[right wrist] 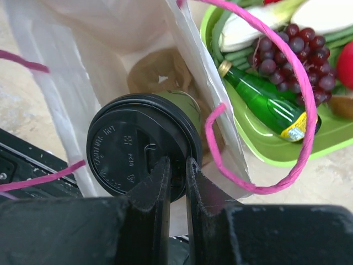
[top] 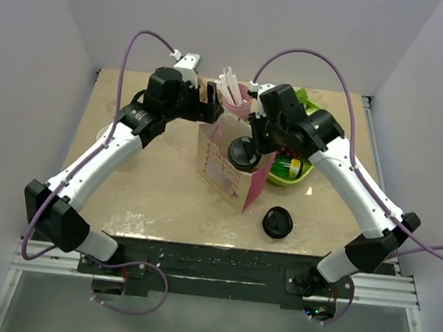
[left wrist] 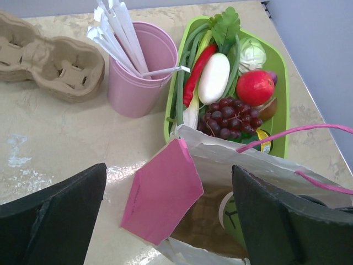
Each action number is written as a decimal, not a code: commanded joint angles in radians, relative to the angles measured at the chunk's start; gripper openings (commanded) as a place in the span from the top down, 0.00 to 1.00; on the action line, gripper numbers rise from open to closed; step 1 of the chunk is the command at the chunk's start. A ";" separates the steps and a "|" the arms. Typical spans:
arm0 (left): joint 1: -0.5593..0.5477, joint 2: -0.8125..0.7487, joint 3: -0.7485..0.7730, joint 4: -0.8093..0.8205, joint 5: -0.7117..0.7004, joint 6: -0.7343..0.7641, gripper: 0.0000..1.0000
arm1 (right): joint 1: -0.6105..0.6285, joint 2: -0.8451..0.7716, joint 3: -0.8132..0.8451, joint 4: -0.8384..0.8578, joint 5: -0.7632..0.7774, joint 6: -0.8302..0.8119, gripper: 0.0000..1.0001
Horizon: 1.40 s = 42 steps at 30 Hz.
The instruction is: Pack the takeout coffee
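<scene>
**Coffee held in the bag's mouth, ready to go down**

Nearest the arms, a loose lid (top: 276, 221) lies just in front of the bag (top: 222, 175). In the bag's open mouth hangs the coffee (right wrist: 140, 146), lid up, with the right claw (right wrist: 177, 175) pinched tight on its lid rim. The left claw (left wrist: 168, 190) stands wide apart astride the bag's far corner, gripping nothing. Behind the bag sits a tray (left wrist: 278, 72) of food. Lowering seems the step in hand. Next, I judge: sink it straight to the bottom, then release.

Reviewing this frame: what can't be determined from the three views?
Whether the takeout coffee rests on the floor of the pink bag: right wrist, its own lid blocks it.
Cup body: top view, covered by lid and right gripper.
Whether the left gripper touches the bag: left wrist, its finger covers the rim.
</scene>
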 commanded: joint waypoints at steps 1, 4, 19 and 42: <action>-0.012 -0.010 -0.019 0.049 0.015 0.072 0.01 | -0.017 -0.012 -0.002 -0.036 0.005 0.032 1.00; -0.020 -0.005 -0.039 0.061 0.026 0.079 0.02 | -0.017 -0.001 -0.033 -0.011 -0.013 0.029 1.00; -0.041 0.030 -0.053 -0.011 -0.039 0.087 0.20 | -0.024 -0.023 -0.231 0.116 -0.099 -0.008 1.00; -0.044 -0.034 -0.114 -0.080 -0.144 0.044 0.43 | -0.037 -0.043 -0.387 0.217 -0.125 -0.098 1.00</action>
